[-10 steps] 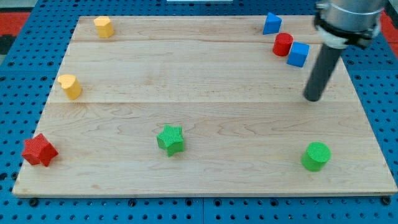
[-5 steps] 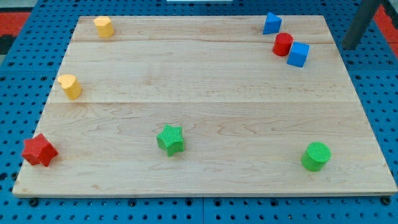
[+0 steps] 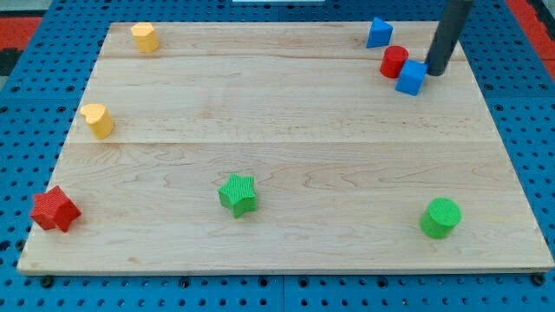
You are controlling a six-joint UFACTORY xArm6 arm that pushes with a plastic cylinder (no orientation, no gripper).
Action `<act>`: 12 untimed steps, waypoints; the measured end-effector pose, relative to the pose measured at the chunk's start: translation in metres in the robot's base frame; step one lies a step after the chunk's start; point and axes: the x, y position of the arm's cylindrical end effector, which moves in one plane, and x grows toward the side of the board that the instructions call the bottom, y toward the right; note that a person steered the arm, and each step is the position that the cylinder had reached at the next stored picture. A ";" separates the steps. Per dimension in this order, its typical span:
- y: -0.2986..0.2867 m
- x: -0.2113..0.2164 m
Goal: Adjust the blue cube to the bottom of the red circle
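While the small blue plastic cube point(image 3: 412, 77) sits at upper right, touching the red plastic cylinder's point(image 3: 394, 61) lower-right side, the rod's tip point(image 3: 435, 73) presses its right face, holding nothing; a leftward-downward push would likely bring it beneath.

Small blue plastic cube point(image 3: 411, 78), turned a little, near the board's top right, touching the lower right side of the upright red plastic cylinder point(image 3: 394, 61).

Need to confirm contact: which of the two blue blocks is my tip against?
The blue cube, beside the red cylinder; my tip touches its right side. The blue triangular block sits apart.
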 end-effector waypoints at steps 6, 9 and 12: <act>-0.044 0.087; -0.058 0.098; -0.125 0.089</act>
